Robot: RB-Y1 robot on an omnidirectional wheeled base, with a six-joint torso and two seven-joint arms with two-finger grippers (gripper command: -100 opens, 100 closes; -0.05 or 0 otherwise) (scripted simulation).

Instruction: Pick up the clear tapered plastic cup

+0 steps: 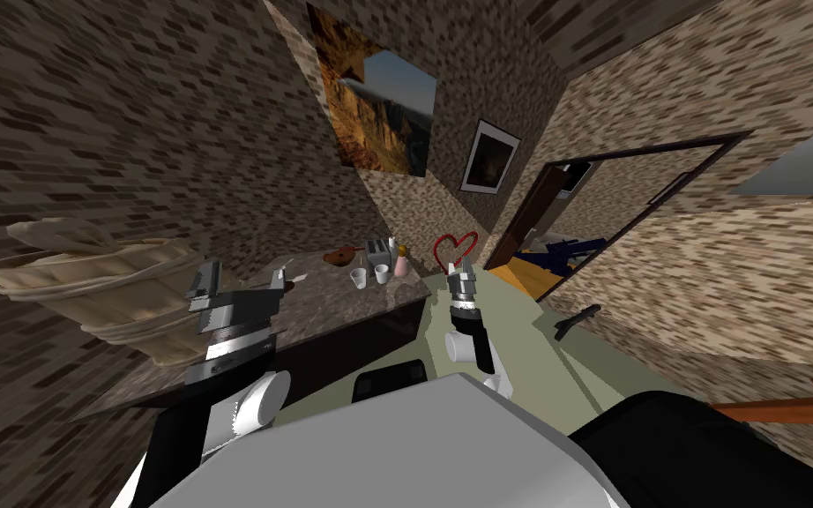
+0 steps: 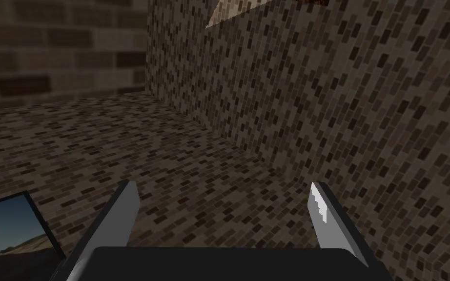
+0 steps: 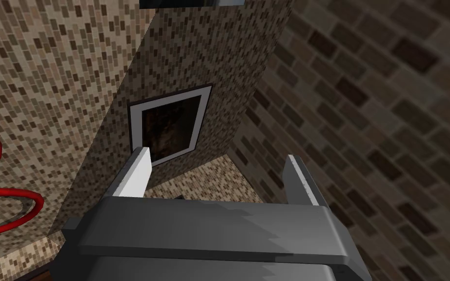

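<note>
The right gripper point(image 3: 216, 156) and left gripper point(image 2: 224, 188) hold their fingers apart and raised, probably ready for an approach. The pale tapered cup point(image 1: 358, 278) stands on the marbled surface point(image 1: 325, 309) by a toaster point(image 1: 378, 253), at the right gripper's ten o'clock.

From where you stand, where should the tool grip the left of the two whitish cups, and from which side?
Grip the left cup by its wall just under the rim, coming level from its near side over bare counter. It stands upright and seems to narrow downward, so a high hold likely won't slip. The other cup and toaster crowd its far side.
</note>
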